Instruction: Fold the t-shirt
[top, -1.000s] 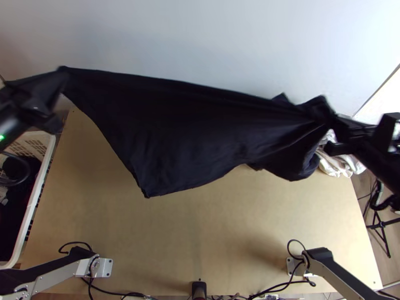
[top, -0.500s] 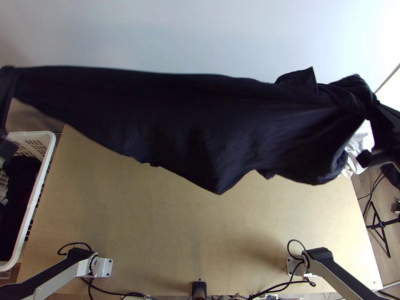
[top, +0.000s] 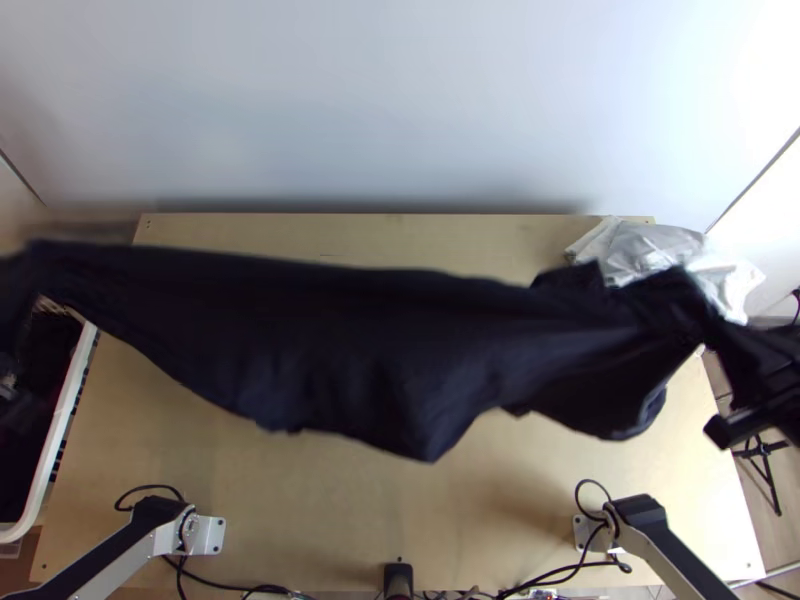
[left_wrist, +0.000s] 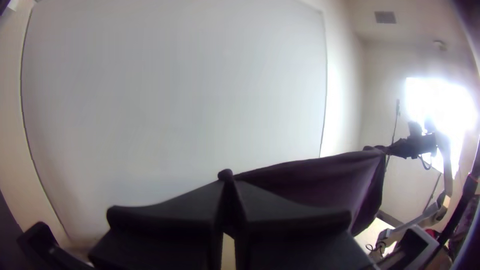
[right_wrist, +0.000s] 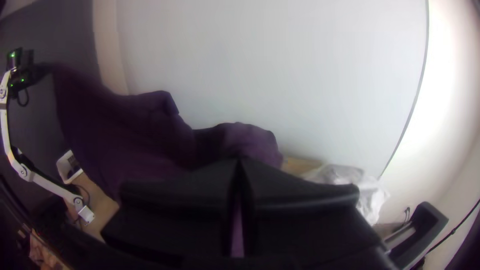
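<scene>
T-shirt (top: 380, 350) hangs stretched above the table (top: 330, 510) between your left gripper (left_wrist: 227, 181) and right gripper (right_wrist: 239, 165), bunched toward the right end, so you look to be at the spreading step, ahead of any fold. Next you'll want to lower both ends evenly and lay the cloth flat, easing out that bunch before folding. Your arms reach well out to opposite sides, the fingers of each pinched together on an end of the fabric.

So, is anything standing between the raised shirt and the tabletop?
Nothing visible does. The dark shirt hangs stretched over the table; the white bundle lies by the far right corner, near the shirt's right end.
</scene>
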